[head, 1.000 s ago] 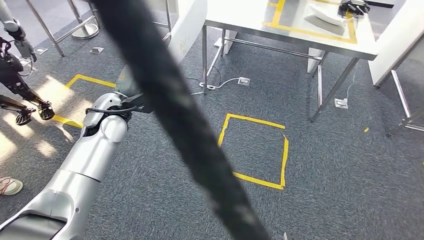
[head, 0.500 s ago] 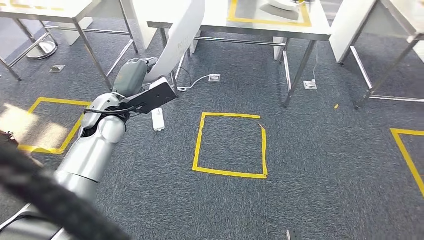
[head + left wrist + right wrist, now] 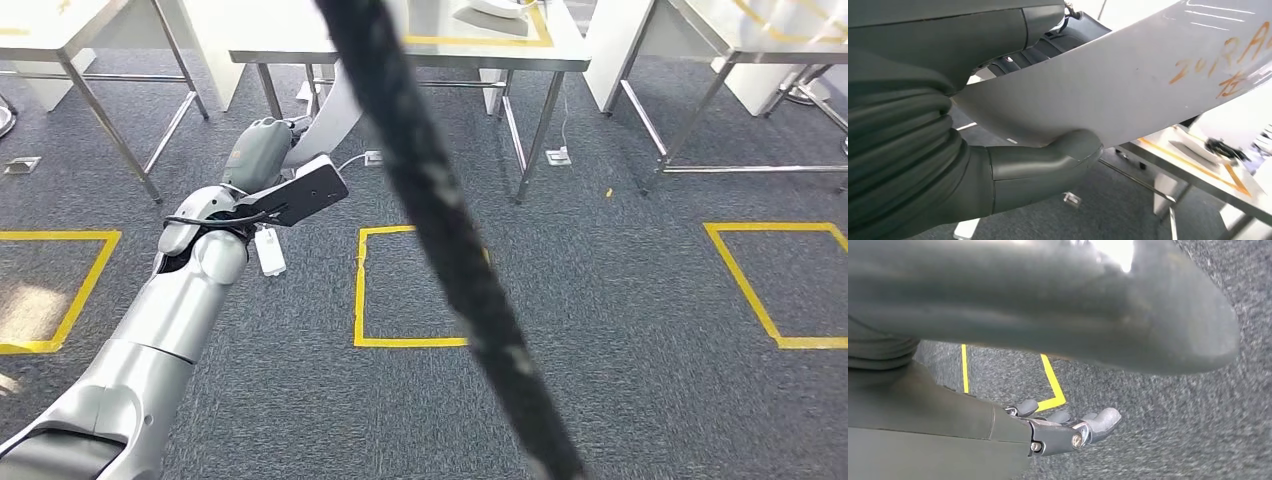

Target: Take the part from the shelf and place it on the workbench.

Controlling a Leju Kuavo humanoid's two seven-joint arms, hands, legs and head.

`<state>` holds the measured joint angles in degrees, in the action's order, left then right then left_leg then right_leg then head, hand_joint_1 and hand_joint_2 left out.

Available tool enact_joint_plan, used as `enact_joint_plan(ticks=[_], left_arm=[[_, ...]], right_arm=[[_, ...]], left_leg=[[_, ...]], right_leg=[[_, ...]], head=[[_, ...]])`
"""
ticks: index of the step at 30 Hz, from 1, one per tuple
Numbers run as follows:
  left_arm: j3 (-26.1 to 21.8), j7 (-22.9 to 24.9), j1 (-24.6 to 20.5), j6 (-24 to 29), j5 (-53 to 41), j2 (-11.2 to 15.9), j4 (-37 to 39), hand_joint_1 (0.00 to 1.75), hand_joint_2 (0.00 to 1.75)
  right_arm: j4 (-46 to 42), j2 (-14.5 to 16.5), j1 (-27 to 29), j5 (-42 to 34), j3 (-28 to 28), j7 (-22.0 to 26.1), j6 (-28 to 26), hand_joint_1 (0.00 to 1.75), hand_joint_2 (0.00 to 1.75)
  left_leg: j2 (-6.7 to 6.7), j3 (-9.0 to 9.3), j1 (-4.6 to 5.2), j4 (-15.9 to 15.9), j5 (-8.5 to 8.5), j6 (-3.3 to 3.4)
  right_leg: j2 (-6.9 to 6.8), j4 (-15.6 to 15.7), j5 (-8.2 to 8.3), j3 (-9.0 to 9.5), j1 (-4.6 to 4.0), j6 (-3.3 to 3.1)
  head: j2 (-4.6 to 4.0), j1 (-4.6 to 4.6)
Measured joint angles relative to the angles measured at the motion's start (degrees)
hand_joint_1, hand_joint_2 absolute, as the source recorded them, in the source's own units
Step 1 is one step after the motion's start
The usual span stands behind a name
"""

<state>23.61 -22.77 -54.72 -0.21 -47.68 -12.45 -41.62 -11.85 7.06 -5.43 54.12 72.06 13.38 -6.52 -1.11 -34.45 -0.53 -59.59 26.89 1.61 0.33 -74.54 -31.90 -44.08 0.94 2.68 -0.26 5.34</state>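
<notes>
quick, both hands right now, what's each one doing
Left hand: holding the curved white part.
Right hand: holding nothing, fingers extended over the carpet, open.

Robot test lab/workshop: grey carpet floor w/ yellow tape squares, steel-legged white workbenches, floor sockets.

Part before workbench

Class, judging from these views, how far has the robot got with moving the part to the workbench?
Done: the left hand already holds the white part. In hand: carrying it over carpet, the workbench ahead. Left: reaching the bench and placing it. The right hand holds nothing.
</notes>
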Motion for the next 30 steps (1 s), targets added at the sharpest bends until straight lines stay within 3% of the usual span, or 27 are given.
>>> enact_joint_plan(ticks=[1,2,4,6,7,9,11,13,15,16,17,19,21,25,30], left_arm=[[0.0,0.0,0.0,0.0,-0.1,0.0,0.1,1.75,1.75],[0.0,0.0,0.0,-0.1,-0.2,0.0,0.1,1.75,1.75],[0.0,0.0,-0.1,-0.1,-0.4,-0.1,0.1,1.75,1.75],[0.0,0.0,-0.3,-0.1,-0.4,-0.2,0.1,1.75,1.75],[0.0,-0.1,-0.3,-0.1,-0.5,-0.2,0.1,1.75,1.75],[0.0,-0.1,-0.4,-0.1,-0.5,-0.4,0.0,1.75,1.75],[0.0,-0.1,-0.5,-0.1,-0.5,-0.5,-0.1,1.75,1.75],[0.0,-0.1,-0.4,-0.1,-0.5,-0.2,-0.1,1.75,1.75],[0.0,0.0,-0.1,-0.4,-0.4,0.3,0.0,1.75,1.75],[0.0,0.0,0.1,-0.6,-0.3,0.5,0.0,1.75,1.75],[0.0,0.0,0.2,-0.7,-0.3,0.7,0.0,1.75,1.75],[0.0,0.0,0.3,-0.9,-0.2,0.8,-0.1,1.75,1.75],[0.0,0.0,0.2,-1.1,0.1,0.9,-0.2,1.75,1.75],[0.0,0.0,0.2,-1.6,0.3,0.9,-0.3,1.75,1.75],[0.0,0.0,0.2,-1.7,0.4,0.9,-0.3,1.75,1.75]], right_arm=[[0.0,0.0,0.0,0.0,0.0,0.0,0.0,0.0,0.0],[0.0,0.0,0.1,0.0,0.0,0.0,0.0,0.0,0.0],[0.0,0.0,0.1,0.0,-0.1,0.0,0.0,0.0,0.0],[0.0,0.0,-0.1,0.0,-0.1,0.0,0.1,0.0,0.0],[0.0,0.0,-0.2,0.0,-0.1,0.0,0.1,0.0,0.0],[0.0,0.0,-0.1,0.0,-0.2,0.0,0.1,0.0,0.0],[0.0,0.0,-0.1,0.1,-0.2,0.0,0.1,0.0,0.0],[0.0,0.0,-0.3,0.2,-0.3,0.7,-0.2,0.0,0.0],[0.0,0.0,-0.4,0.2,-0.3,1.9,-0.7,0.0,0.0],[0.0,0.0,-0.4,0.2,-0.3,2.4,-1.0,0.0,0.0],[0.0,0.0,-0.3,0.2,-0.3,2.8,-1.3,0.0,0.0],[0.0,0.0,-0.2,0.2,-0.3,3.3,-1.6,0.0,0.0],[0.0,0.0,-0.3,0.3,-0.4,3.8,-2.0,0.0,0.0],[0.0,0.0,-0.1,0.4,-0.4,4.2,-2.2,0.0,0.0],[0.0,0.0,-0.1,0.4,-0.4,4.3,-2.2,0.0,0.0]], left_leg=[[-0.7,0.04,0.04,0.0,0.06,0.02],[-1.35,0.12,0.07,0.0,0.13,-0.01],[-2.52,0.37,0.21,0.0,0.35,-0.25],[-3.51,0.62,0.48,0.0,0.59,-0.76],[-4.01,0.75,0.6,0.1,0.69,-1.07],[-4.71,1.0,0.62,0.2,0.92,-1.72],[-2.76,0.3,0.51,-1.6,2.27,-2.34],[0.06,-2.75,0.37,-8.1,5.5,-2.77],[0.8,-6.43,0.34,-15.0,7.78,-2.96],[0.84,-7.25,0.33,-16.1,7.4,-2.96],[0.85,-6.94,0.32,-14.7,5.89,-2.89],[1.05,-3.93,0.31,-7.2,1.57,-2.63],[1.4,-1.15,0.29,-1.0,-0.66,-2.24],[1.73,-0.56,0.45,0.3,-0.84,-1.67],[1.91,-0.57,0.57,0.3,-0.82,-1.14]], right_leg=[[-0.1,-0.1,0.5,0.0,-0.01,-0.07],[-0.3,2.0,1.93,1.2,-0.06,-0.22],[-2.21,10.1,5.26,5.6,-0.48,-0.87],[-4.03,15.3,6.6,8.22,-1.05,-1.66],[-4.21,15.9,6.49,8.38,-1.26,-1.99],[-2.93,16.1,6.75,8.36,-1.06,-2.51],[-1.91,16.5,7.05,8.64,-0.57,-3.13],[-0.92,16.7,7.12,8.79,-0.31,-3.59],[0.23,16.7,7.06,8.82,-0.3,-3.74],[0.78,16.6,7.04,8.86,-0.29,-3.73],[1.22,16.6,7.01,8.92,-0.29,-3.67],[1.82,16.4,6.79,9.02,-0.3,-3.35],[2.14,15.9,6.44,8.85,-0.49,-2.87],[2.12,15.9,6.39,8.77,-0.67,-3.26],[1.91,16.4,6.56,9.1,-0.61,-2.92]], head=[[0.0,0.01],[0.0,0.01],[0.0,0.01],[0.0,-0.03],[0.0,-0.04],[0.0,-0.04],[0.0,-0.08],[0.0,-0.14],[0.0,-0.15],[0.0,-0.16],[0.0,-0.16],[0.0,-0.17],[0.0,-0.1],[0.0,-0.01],[0.0,-0.01]])
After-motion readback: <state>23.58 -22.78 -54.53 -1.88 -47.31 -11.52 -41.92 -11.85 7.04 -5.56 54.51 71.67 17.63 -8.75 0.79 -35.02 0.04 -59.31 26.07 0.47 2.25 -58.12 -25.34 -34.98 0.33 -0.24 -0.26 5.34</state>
